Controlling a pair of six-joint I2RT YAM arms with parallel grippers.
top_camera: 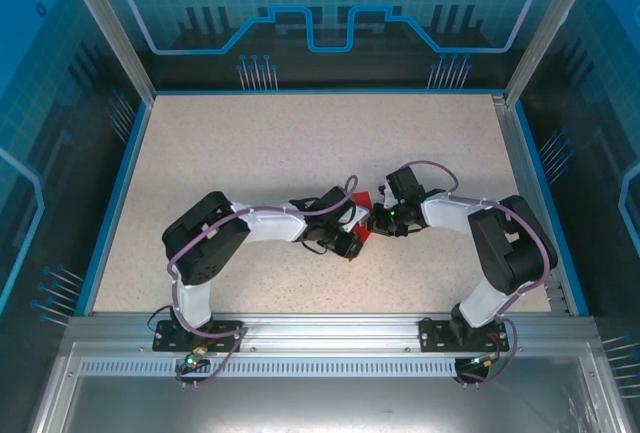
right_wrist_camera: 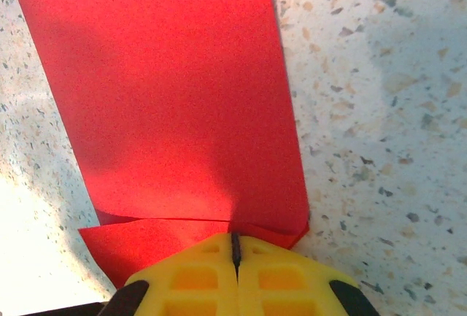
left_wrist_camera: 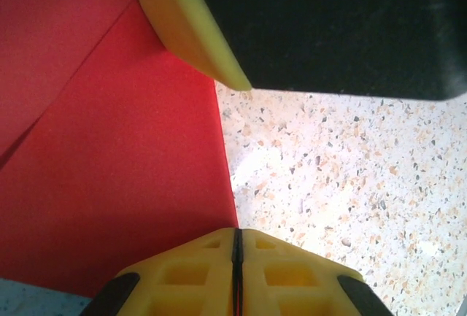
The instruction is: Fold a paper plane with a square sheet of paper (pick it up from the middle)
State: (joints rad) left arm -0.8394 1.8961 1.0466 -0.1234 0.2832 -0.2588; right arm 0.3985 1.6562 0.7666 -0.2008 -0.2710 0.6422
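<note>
Since the square sheet of paper looks thin, light and limp, I'd expect it to crease or skate on the counter, so an edge or fold seems the place to pinch. It lies partly folded in the middle of the top view. From the right wrist its long axis runs from bottom centre toward upper left. The right end effector is clenched and the left end effector slightly open at its edge; whether they pinch it, I cannot tell.

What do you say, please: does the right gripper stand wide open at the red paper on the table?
Not quite: the right gripper is shut, not wide open, at the red paper on the table, as the right wrist view shows.
</note>
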